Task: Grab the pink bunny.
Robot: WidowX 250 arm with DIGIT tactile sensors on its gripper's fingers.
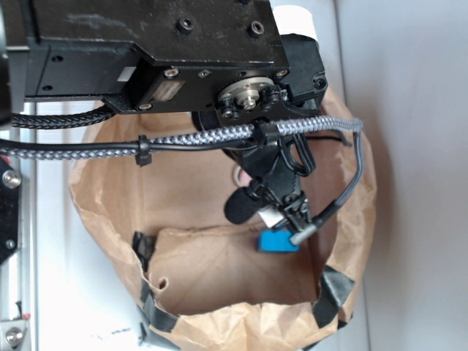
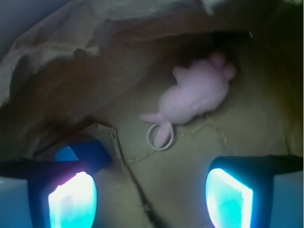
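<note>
The pink bunny (image 2: 194, 95) lies on the floor of a brown paper bag (image 2: 71, 57) in the wrist view, ears toward the lower left. A white loop (image 2: 159, 136) hangs at its lower ear. My gripper (image 2: 149, 192) is open above the bag floor, below and left of the bunny. Nothing sits between its two glowing pads (image 2: 71, 202). In the exterior view the gripper (image 1: 284, 203) reaches down into the bag, and the arm hides almost all of the bunny.
A small blue block (image 2: 90, 151) lies beside my left finger and also shows as the blue block (image 1: 276, 241) under the gripper. The bag's crumpled rim (image 1: 241, 322) and taped corners ring the workspace. Cables (image 1: 219, 139) cross above it.
</note>
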